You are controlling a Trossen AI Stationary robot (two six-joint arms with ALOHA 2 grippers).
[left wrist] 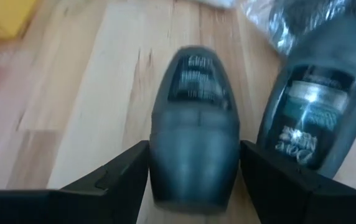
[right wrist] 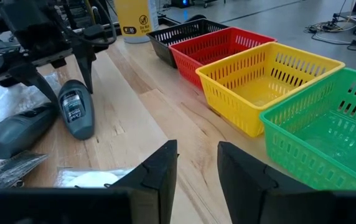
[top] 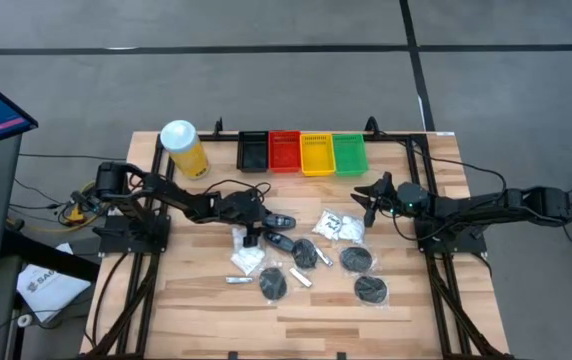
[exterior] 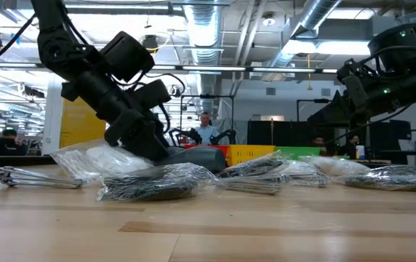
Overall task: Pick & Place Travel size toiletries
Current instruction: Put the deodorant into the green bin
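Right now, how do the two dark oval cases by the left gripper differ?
The oval case between the fingers lies within the open left gripper; the neighbouring oval case lies outside it, beside one finger. In the right wrist view, the first shows its label upward, while the other shows a plain grey side. Both lie flat on the table and match in shape.

Oval case (left wrist: 195, 124) between the left hand's fingers (left wrist: 112, 177): blurred, label unreadable, near end just inside the picture's edge.
Second oval case (left wrist: 315, 115) beside that hand: partly cut off.
Left hand (exterior: 146, 145), low view: fingertips hidden behind wrapped toiletries (exterior: 150, 182).
Silver tubes (top: 241, 281): small, but three can be counted.
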